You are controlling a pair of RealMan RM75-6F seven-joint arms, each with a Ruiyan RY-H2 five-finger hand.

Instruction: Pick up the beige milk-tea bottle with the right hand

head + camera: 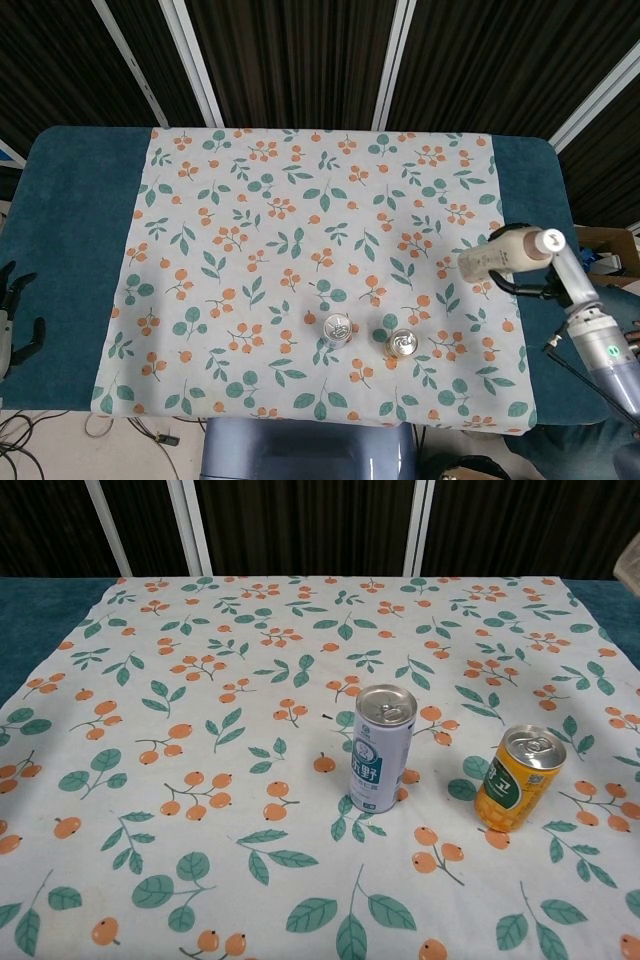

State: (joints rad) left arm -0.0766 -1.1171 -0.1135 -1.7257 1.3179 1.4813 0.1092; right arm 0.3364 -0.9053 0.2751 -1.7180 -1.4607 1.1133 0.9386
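Note:
In the head view the beige milk-tea bottle [503, 256] with its white cap hangs tilted in the air over the right edge of the floral cloth [250, 240]. My right hand [552, 281] grips it from the right, dark fingers wrapped around its body. In the chest view only a sliver of the bottle [634, 575] shows at the right edge, and the hand itself is out of that frame. My left hand [12, 318] sits at the far left edge of the head view, off the table, fingers apart and holding nothing.
A white-and-blue can [383, 748] and an orange-yellow can [516, 778] stand upright near the cloth's front, a short gap between them. Teal table surface [70, 230] shows at both sides of the cloth.

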